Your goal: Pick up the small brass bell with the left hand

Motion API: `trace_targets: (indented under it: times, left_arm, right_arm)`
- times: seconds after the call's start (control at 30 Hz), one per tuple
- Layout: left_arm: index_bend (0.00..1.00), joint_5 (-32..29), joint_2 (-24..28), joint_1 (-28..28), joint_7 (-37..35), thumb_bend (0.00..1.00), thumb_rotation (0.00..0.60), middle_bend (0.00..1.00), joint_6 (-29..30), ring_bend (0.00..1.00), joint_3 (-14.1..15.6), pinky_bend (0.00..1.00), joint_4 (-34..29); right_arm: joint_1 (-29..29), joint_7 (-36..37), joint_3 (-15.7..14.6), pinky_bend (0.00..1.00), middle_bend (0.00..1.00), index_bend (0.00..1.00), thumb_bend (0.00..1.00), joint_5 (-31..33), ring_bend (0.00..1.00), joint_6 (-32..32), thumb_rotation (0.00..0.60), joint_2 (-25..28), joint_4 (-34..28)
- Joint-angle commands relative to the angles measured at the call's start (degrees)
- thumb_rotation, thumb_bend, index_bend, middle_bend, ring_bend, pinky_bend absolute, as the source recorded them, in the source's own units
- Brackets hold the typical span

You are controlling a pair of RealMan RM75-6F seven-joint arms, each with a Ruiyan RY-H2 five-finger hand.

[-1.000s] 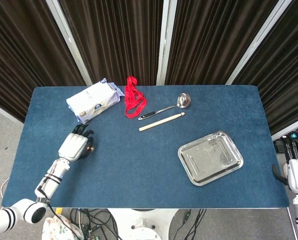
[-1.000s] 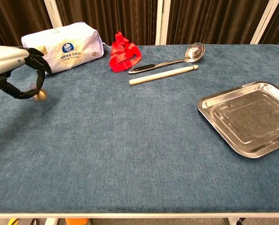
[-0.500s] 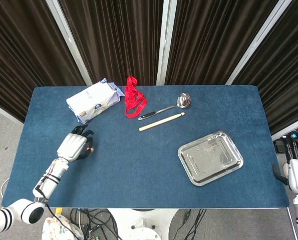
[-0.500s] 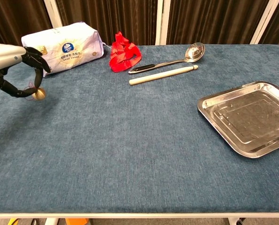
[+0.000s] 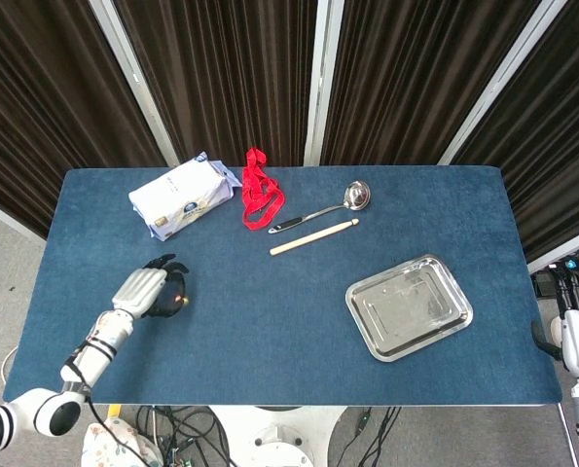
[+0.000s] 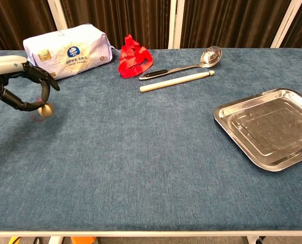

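The small brass bell (image 6: pixel 46 110) shows at the far left of the chest view, slightly blurred, just over the blue tabletop. My left hand (image 6: pixel 20 85) pinches it between the thumb and a curled finger, with the other fingers arched above. From the head view the bell (image 5: pixel 182 300) peeks out at the right side of my left hand (image 5: pixel 149 291), near the table's left front part. The bell is clear of the cloth. My right hand shows only at the right edge of the head view.
A white tissue pack (image 6: pixel 68 51) lies behind my left hand. A red ribbon (image 6: pixel 134 57), a ladle (image 6: pixel 191 63) and a wooden stick (image 6: pixel 176 81) lie at the back middle. A steel tray (image 6: pixel 266 127) sits at the right.
My left hand has drawn back toward the table's front edge, away from the tissue pack, and the bell has come along in its fingers.
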Motion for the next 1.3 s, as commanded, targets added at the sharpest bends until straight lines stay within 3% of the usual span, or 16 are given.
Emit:
trace_targets:
  times: [0.03, 0.3, 0.67, 1.0, 1.07, 1.2, 1.3]
  left_arm:
    - [0.59, -1.09, -1.83, 0.31, 16.33, 0.48, 0.6, 0.24, 6.12, 0.05, 0.22, 0.12, 1.37]
    - [0.59, -2.25, -3.66, 0.43, 15.83, 0.48, 0.6, 0.24, 5.56, 0.05, 0.92, 0.11, 2.29]
    - [0.59, -3.17, -7.95, 0.35, 14.12, 0.48, 0.6, 0.23, 3.84, 0.05, 1.77, 0.1, 9.62]
    - [0.57, -2.87, -8.44, 0.45, 13.42, 0.47, 0.6, 0.22, 3.12, 0.05, 2.21, 0.1, 10.82]
    - [0.5, -2.32, -7.9, 0.3, 12.96, 0.47, 0.6, 0.19, 2.55, 0.04, 2.46, 0.09, 10.4]
    - [0.2, 0.3, -7.21, 0.5, 9.8, 0.39, 0.6, 0.12, 3.05, 0.02, 2.66, 0.08, 10.37]
    - [0.08, 1.96, -7.11, 0.85, 7.6, 0.33, 0.6, 0.08, 4.21, 0.01, 2.55, 0.07, 11.07]
  right_arm:
    - [0.02, -0.11, -0.09, 0.0, 0.0, 0.0, 0.31, -0.05, 0.0, -0.1, 0.6, -0.06, 0.02]
    - [0.04, -0.26, -0.11, 0.0, 0.0, 0.0, 0.31, 0.04, 0.0, -0.27, 0.6, -0.04, -0.03]
    - [0.09, -0.26, -0.17, 0.0, 0.0, 0.0, 0.31, 0.08, 0.0, -0.5, 0.6, -0.04, -0.04]
    - [0.1, -0.39, -0.31, 0.0, 0.0, 0.0, 0.31, -0.04, 0.0, -0.62, 0.6, 0.08, -0.22]
    - [0.1, -0.33, -0.3, 0.0, 0.0, 0.0, 0.31, -0.03, 0.0, -0.62, 0.6, 0.06, -0.22]
    - [0.04, -0.2, -0.33, 0.0, 0.0, 0.0, 0.31, -0.12, 0.0, -0.5, 0.6, 0.03, -0.14]
    - [0.0, -0.04, -0.31, 0.0, 0.0, 0.0, 0.31, -0.12, 0.0, -0.43, 0.6, 0.04, -0.04]
